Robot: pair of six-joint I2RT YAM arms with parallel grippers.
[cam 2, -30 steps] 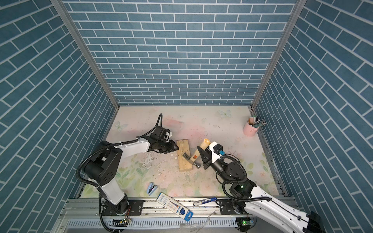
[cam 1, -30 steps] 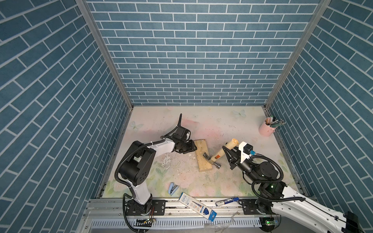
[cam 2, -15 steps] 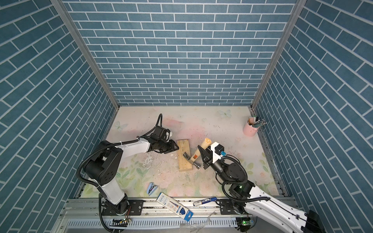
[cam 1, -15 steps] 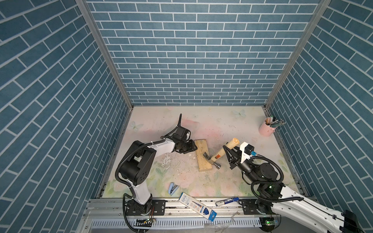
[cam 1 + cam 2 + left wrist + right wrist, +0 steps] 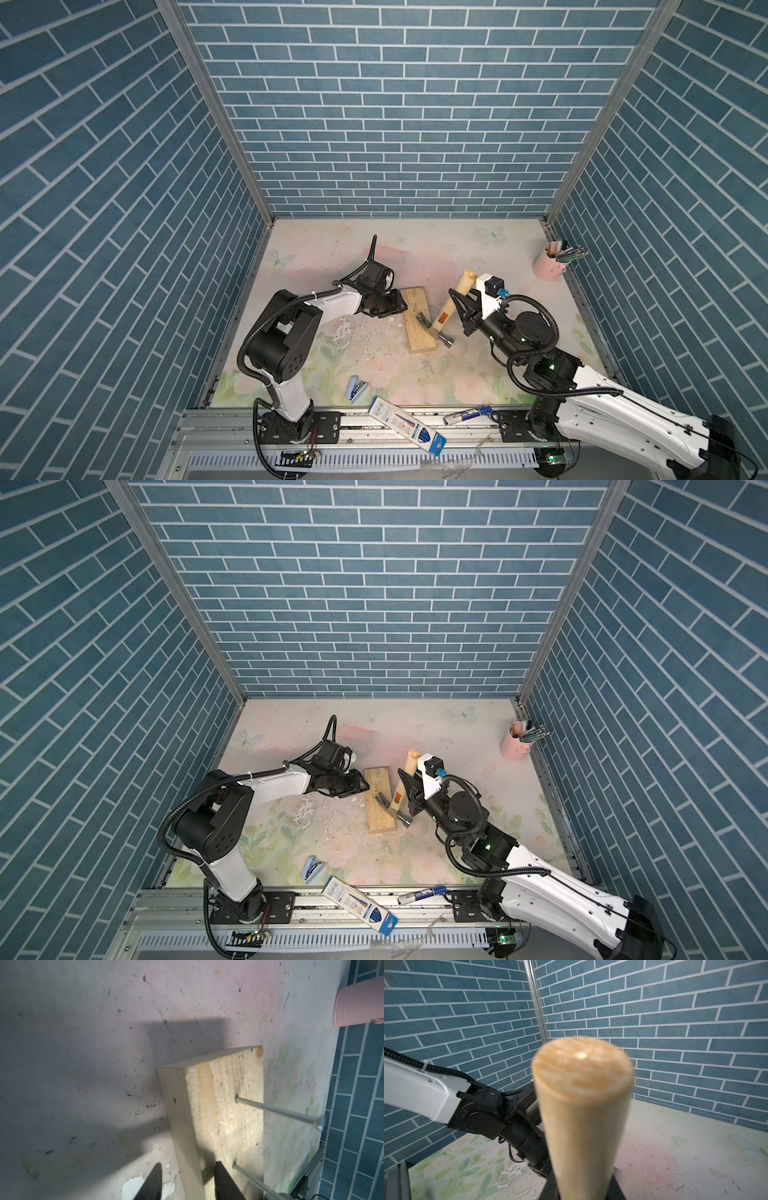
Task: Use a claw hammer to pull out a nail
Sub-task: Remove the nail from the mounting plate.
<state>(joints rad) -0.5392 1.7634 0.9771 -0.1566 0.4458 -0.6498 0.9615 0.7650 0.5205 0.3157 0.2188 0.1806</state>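
Since a second earlier, your right arm had tipped the free end of the claw hammer (image 5: 441, 318) (image 5: 583, 1126) a little toward the back wall and the left arm, while the steel head kept its place on the wooden block (image 5: 422, 341). Your right gripper (image 5: 455, 305) had its fingers clenched on the pale handle about midway along, and the handle rose at a slant from the head. The right wrist view showed the blurred butt end filling the middle of the picture. The head lay at the block's edge nearest that arm, with the claw over the wood and the striking face hanging off the side above the surface (image 5: 457, 374). Your left gripper (image 5: 399, 306) reached the block's far end with its fingers (image 5: 223, 1180) parted and unclenched: one lay over the top face, its partner stood off the side face. Two nails (image 5: 276, 1111) stood out of the top face in the left wrist view; whether the claw had hooked one could not be told. Pictured well apart: a pink cup (image 5: 548, 266) of pens by the right-hand wall, a blue stapler (image 5: 357, 388) and a marker (image 5: 467, 415) near the front rail.
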